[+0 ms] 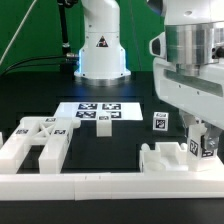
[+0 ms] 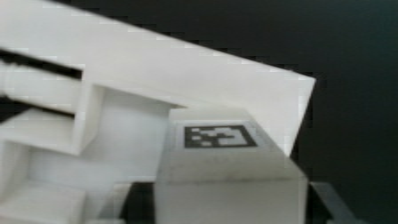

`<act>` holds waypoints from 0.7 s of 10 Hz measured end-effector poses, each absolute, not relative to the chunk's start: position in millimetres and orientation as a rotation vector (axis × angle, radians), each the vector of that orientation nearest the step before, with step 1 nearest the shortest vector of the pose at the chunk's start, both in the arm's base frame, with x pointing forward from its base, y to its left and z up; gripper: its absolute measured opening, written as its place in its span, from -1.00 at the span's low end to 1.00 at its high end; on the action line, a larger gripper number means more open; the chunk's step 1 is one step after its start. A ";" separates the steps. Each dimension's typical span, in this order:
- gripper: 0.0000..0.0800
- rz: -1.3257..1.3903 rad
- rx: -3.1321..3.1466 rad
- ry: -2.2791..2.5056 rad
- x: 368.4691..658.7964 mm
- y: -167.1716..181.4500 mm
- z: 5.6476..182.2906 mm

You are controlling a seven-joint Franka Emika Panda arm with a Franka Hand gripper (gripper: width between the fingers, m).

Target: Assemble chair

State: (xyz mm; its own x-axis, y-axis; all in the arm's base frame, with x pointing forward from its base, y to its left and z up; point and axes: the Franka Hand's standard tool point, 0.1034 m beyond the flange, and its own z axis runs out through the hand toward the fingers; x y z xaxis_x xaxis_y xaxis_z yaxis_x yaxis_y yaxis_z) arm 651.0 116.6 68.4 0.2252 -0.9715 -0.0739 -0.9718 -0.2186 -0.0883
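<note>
Loose chair pieces [image 1: 35, 140] lie at lower left, and the marker board [image 1: 100, 112] sits mid-frame. At lower right a tagged chair block [image 1: 200, 147] stands between the jaws of the gripper [image 1: 201, 152], which are partly parted and clamped on its sides. The arm hangs vertically, wrist down, over another chair part [image 1: 165, 158].

In the exterior view the arm's white base [image 1: 100, 45] stands at twelve o'clock. The wrist [image 1: 192, 60], a broad silver and white cylinder, enters from about two o'clock and points straight down. Below it, near four o'clock, the gripper [image 1: 199, 140] hangs vertical. Its dark fingers [image 1: 213, 138] are partly closed, one on either side of an upright tagged chair piece [image 1: 197, 148] and set against it. The wrist view shows that piece close up
</note>
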 end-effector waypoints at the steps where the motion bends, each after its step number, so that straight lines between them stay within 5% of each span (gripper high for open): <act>1: -0.14 0.002 -2.385 1.862 651.1 116.9 68.3; 2: 0.20 -0.021 -2.505 1.704 652.0 116.2 68.6; 3: 0.20 -0.058 -2.664 1.448 654.0 116.4 70.0; 4: 0.53 -0.101 -2.802 1.159 657.4 117.4 72.8; 7: 0.62 -0.125 -2.944 0.770 658.0 115.0 72.8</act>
